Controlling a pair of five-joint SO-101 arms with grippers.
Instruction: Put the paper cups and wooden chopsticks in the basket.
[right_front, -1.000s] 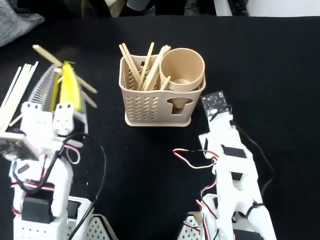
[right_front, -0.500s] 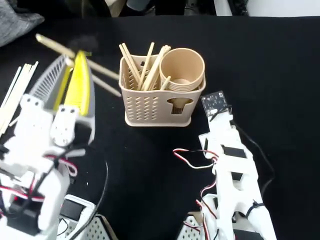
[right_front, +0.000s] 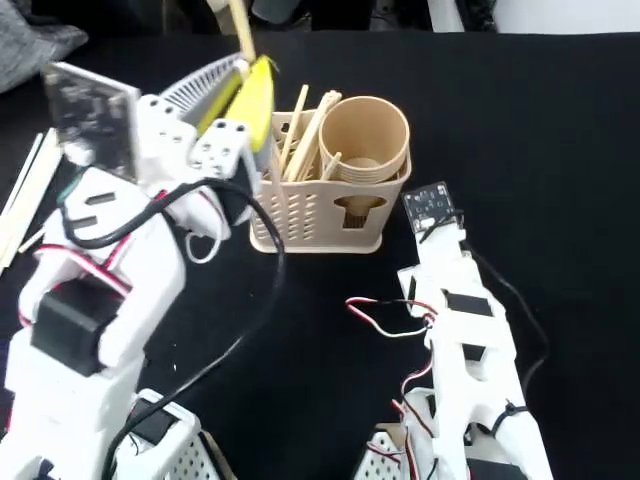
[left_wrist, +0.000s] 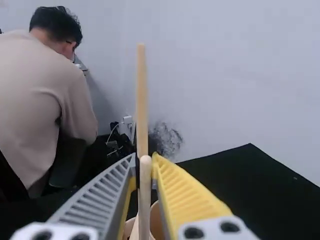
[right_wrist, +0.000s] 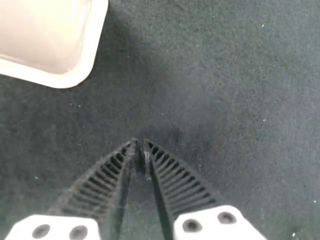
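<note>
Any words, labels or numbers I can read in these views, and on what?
None can be read.
The basket, cups and chopsticks are plain.
Any print on the small board on an arm is too small to read.

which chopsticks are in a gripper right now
The two chopsticks pinched in the left gripper, by the basket; the other chopsticks stand in the basket or lie on the table.
</note>
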